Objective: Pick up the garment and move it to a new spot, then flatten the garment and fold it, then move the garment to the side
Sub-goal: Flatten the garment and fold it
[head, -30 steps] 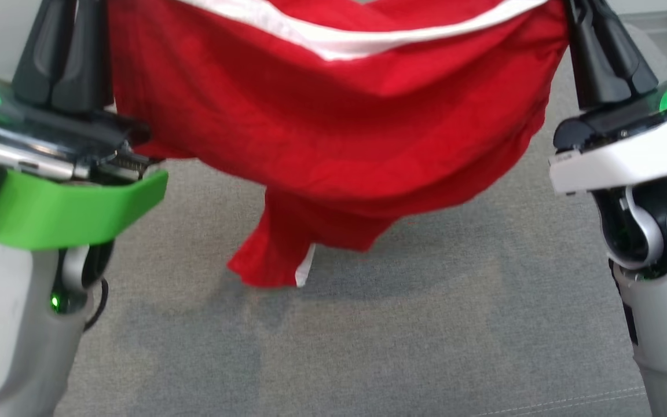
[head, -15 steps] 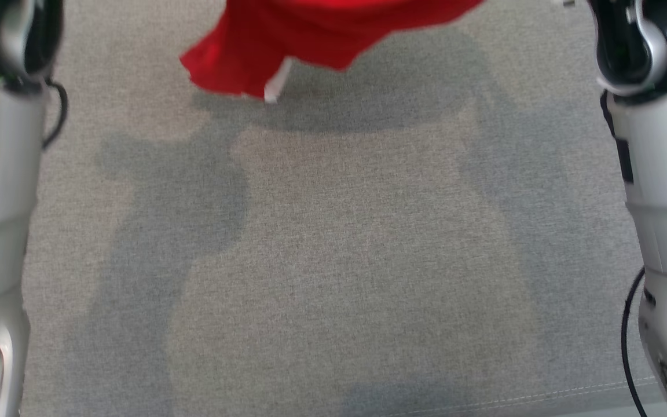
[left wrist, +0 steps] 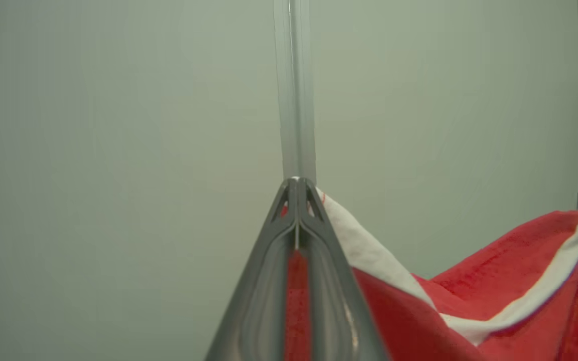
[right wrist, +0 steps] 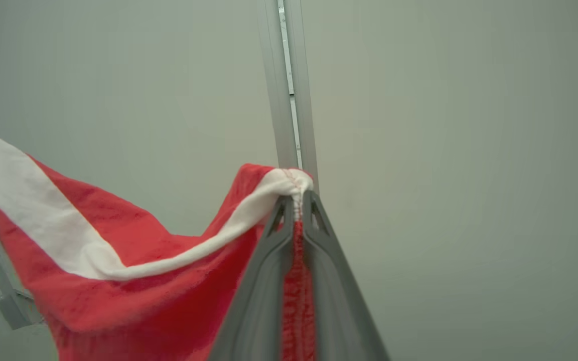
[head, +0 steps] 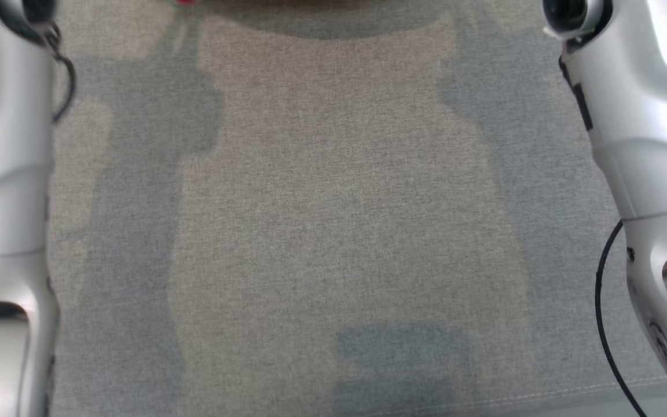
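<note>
Against a pale wall (left wrist: 118,125) and over a grey cloth-covered surface (head: 333,202), the red garment (right wrist: 133,291) hangs slack in the air, the left gripper (left wrist: 296,183) clamped tight on one end of its white band and the right gripper (right wrist: 296,200) clamped tight on the other.

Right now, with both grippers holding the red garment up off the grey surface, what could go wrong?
1. The right gripper pinches only the bunched white hem of the garment at its very tips; a quick swing could pull it free.
2. The left gripper also holds a hem corner close to its tips, so the same slip could happen there.
3. The cloth sags slack between the two grips, so it may land creased on the grey surface rather than flat.
</note>
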You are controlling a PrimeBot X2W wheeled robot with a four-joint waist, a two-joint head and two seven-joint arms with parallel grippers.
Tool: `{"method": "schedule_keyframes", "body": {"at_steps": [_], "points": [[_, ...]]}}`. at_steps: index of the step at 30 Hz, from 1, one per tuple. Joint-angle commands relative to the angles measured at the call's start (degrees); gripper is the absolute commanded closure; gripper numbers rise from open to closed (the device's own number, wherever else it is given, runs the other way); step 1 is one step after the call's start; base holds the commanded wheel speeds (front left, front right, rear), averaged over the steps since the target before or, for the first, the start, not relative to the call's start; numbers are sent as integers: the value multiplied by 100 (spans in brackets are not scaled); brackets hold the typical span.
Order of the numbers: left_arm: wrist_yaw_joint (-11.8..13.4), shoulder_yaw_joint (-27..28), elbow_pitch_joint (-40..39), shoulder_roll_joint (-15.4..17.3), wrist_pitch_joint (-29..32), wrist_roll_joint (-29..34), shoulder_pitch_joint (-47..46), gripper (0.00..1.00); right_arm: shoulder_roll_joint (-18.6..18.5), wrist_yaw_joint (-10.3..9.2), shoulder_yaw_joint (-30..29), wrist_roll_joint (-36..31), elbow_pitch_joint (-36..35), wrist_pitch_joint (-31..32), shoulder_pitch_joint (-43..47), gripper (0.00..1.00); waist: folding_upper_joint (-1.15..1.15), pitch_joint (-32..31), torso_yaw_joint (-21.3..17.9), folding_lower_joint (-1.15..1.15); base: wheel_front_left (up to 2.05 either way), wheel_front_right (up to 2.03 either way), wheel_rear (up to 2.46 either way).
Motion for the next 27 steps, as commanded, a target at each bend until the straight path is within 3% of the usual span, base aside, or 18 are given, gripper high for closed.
{"method": "schedule_keyframes", "body": {"at_steps": [1,6,16,27], "points": [[-27,26,142,-52,-17,-37,258,100,-42,0,12,44,76,-24,221,100,0,50,72,-1,0,0,0],[-38,211,524,-364,-18,-303,1274,100,-104,0,146,155,296,-28,1042,100,0,45,156,-1,0,0,0],[-38,334,994,-675,-18,-842,2815,100,-64,0,341,589,706,-29,2490,100,0,-297,177,-1,0,0,0],[-38,403,-76,-519,-19,-834,4553,100,-436,0,867,924,-438,-31,4144,100,0,-855,148,-1,0,0,0]]}}
